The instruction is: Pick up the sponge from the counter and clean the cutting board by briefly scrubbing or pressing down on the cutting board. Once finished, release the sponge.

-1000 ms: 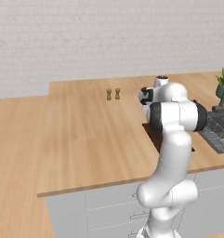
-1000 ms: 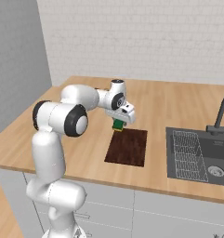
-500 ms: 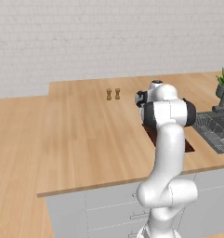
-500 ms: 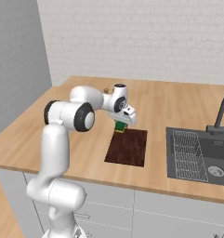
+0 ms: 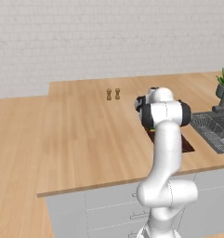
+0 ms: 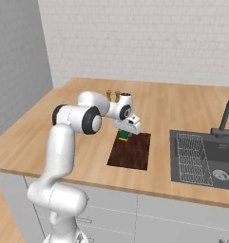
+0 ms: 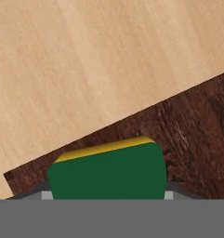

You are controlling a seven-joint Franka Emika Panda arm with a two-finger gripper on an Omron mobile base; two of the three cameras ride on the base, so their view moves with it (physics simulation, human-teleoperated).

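One small shift since a second ago: the gripper (image 6: 126, 133) has carried the sponge (image 7: 108, 171) down over the far corner of the cutting board (image 6: 132, 151), so scrubbing looks imminent (contact is hard to judge). Its fingers, clamped on the sponge, are mostly hidden behind it

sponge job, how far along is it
Done: the sponge is off the counter and sits in the gripper. In hand: it is at the far corner of the cutting board; whether it is touching the board can't be told. Left: the scrub or press, then letting go.
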